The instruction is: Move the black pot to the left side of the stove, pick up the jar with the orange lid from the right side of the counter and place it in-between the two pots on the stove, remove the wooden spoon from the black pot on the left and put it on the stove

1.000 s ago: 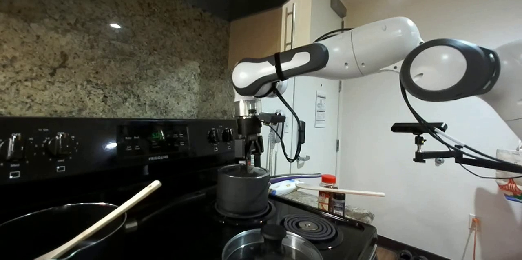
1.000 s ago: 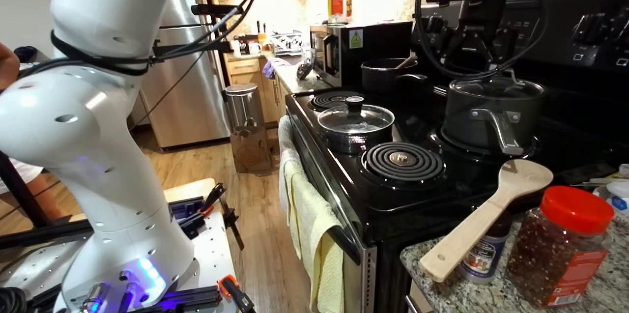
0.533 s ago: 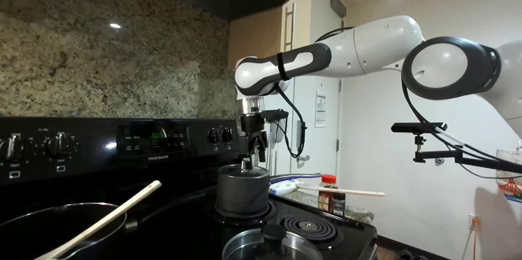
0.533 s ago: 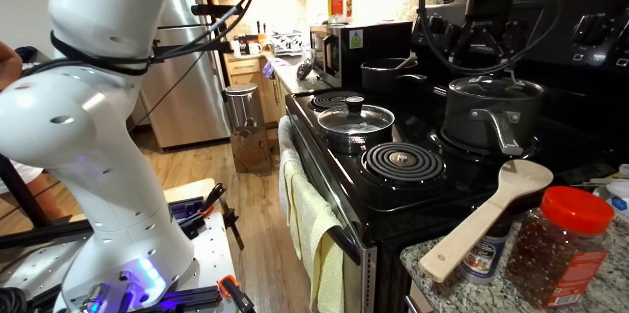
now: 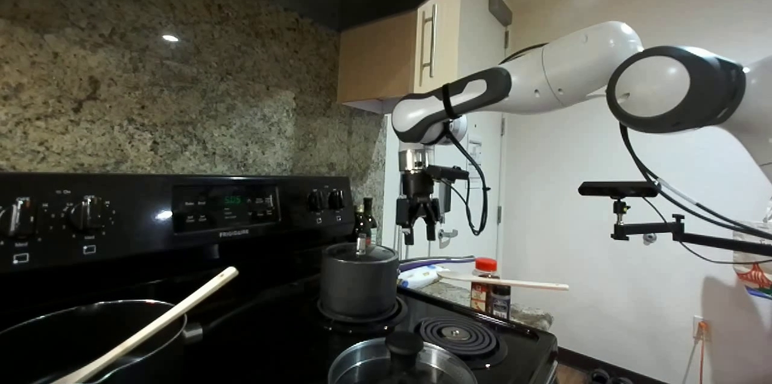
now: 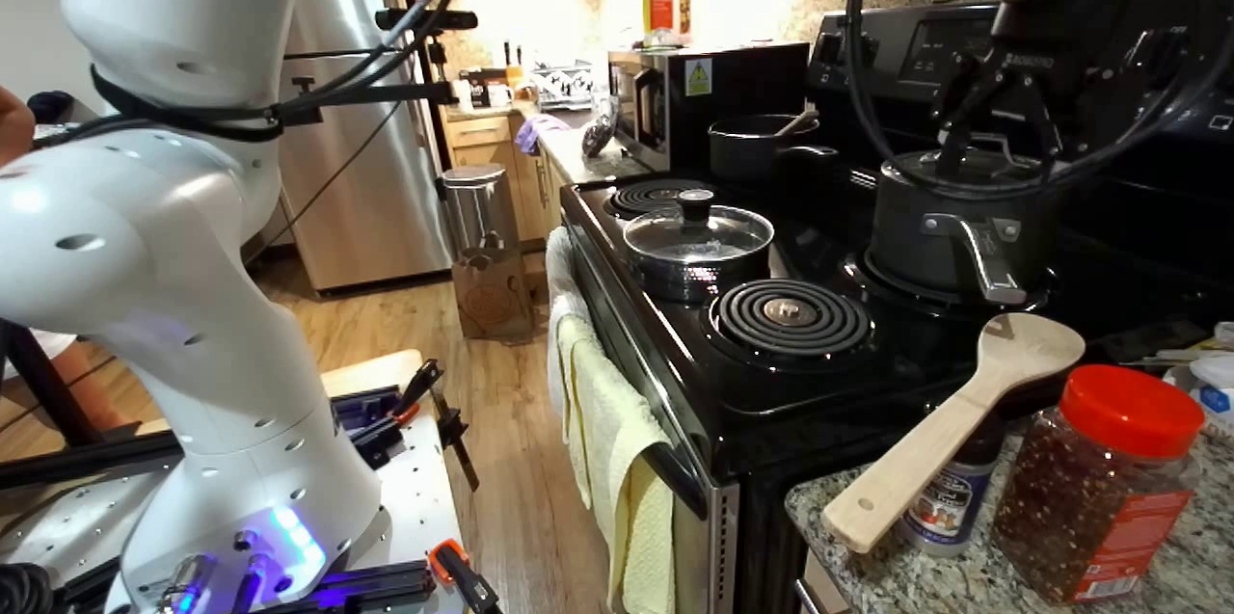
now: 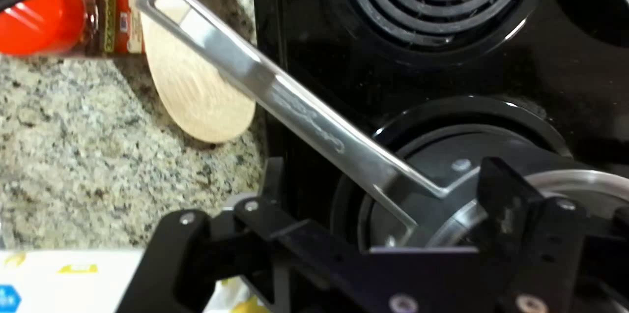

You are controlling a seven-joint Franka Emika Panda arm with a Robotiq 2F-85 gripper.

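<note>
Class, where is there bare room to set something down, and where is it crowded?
Free: the coil burner between the glass-lidded pan, grey pot and counter; another burner, bordered by that pan and the black pot; the granite patch between the loose spoon and white packet. Crowded: around the jar, bottle and spoon handle.

black pot (image 5: 78, 336) cropped, its spoon (image 6: 797, 121) partly hidden

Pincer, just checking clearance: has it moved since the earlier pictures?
Yes: in an exterior view, the pincer moved rightward, from above the grey pot to its right.
</note>
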